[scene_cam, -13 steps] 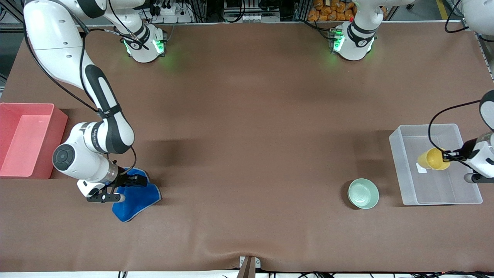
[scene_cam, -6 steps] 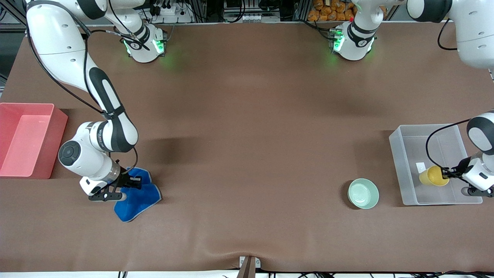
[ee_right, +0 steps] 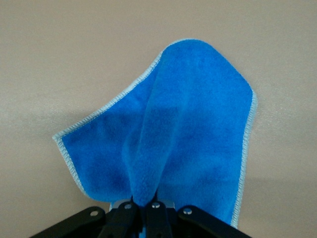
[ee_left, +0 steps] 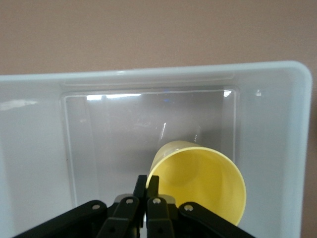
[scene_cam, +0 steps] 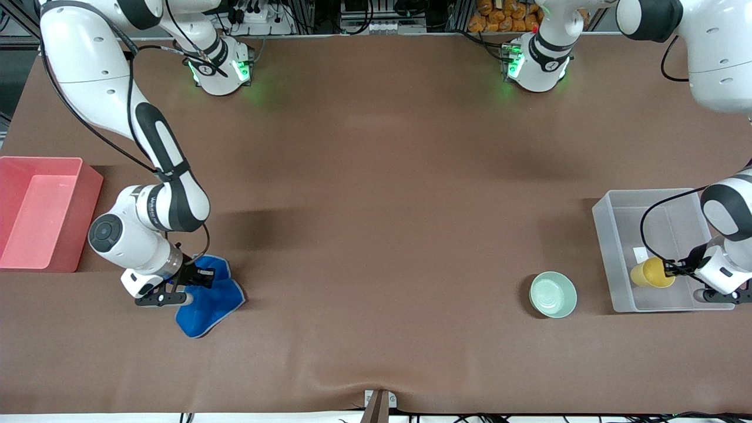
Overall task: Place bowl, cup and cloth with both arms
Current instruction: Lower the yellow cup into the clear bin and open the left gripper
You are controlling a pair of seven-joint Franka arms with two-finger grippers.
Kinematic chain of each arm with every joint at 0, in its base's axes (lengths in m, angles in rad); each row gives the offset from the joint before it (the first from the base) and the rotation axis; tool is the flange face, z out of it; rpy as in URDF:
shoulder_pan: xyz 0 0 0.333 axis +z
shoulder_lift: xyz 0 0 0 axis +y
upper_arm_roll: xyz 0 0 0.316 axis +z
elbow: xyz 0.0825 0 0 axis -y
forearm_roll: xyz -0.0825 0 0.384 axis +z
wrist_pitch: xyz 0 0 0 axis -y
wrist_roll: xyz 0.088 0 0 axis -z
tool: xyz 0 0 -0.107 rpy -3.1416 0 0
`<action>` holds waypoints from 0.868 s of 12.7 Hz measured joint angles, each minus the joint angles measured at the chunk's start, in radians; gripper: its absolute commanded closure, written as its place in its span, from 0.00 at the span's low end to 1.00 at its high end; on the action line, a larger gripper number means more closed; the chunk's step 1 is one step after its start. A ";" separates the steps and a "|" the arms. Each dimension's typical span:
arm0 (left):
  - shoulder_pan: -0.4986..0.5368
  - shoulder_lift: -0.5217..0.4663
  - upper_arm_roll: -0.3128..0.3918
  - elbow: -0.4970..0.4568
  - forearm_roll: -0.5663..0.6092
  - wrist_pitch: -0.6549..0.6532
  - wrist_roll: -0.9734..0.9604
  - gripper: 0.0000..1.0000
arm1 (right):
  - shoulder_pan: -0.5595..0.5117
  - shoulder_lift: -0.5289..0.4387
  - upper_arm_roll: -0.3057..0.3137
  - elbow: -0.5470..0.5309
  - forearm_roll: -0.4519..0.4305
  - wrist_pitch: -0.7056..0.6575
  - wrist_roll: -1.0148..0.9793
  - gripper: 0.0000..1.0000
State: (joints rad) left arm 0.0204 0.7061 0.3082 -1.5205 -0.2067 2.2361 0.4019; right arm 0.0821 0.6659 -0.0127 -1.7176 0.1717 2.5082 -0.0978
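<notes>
The yellow cup hangs tilted low inside the clear bin, and my left gripper is shut on its rim. In the left wrist view the cup opens toward the camera, with the left gripper pinching its wall. The blue cloth lies on the table near the right arm's end. My right gripper is down on it, shut on a raised fold. The right wrist view shows that cloth bunched up into the right gripper. The mint-green bowl stands alone beside the clear bin.
A red bin stands at the right arm's end of the table, farther from the front camera than the cloth. A small white label lies on the clear bin's floor. Brown table mat stretches between cloth and bowl.
The left gripper has carried the cup lower into the clear bin, toward its front-camera end. The right gripper has shut on the cloth and drawn up a fold.
</notes>
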 measured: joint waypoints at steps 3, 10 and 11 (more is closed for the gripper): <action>-0.001 0.025 0.001 0.004 0.000 0.020 0.008 0.13 | 0.000 0.000 0.000 0.000 0.000 0.001 -0.001 1.00; -0.007 0.018 0.006 0.050 0.055 -0.024 0.052 0.08 | 0.000 -0.001 0.000 0.005 0.000 0.005 -0.001 1.00; -0.007 0.008 0.008 0.079 0.093 -0.083 0.051 0.08 | 0.000 -0.003 0.000 0.005 0.000 0.005 -0.001 1.00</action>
State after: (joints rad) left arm 0.0137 0.7139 0.3159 -1.4419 -0.1133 2.1535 0.4534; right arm 0.0821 0.6633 -0.0131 -1.7123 0.1718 2.5134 -0.0990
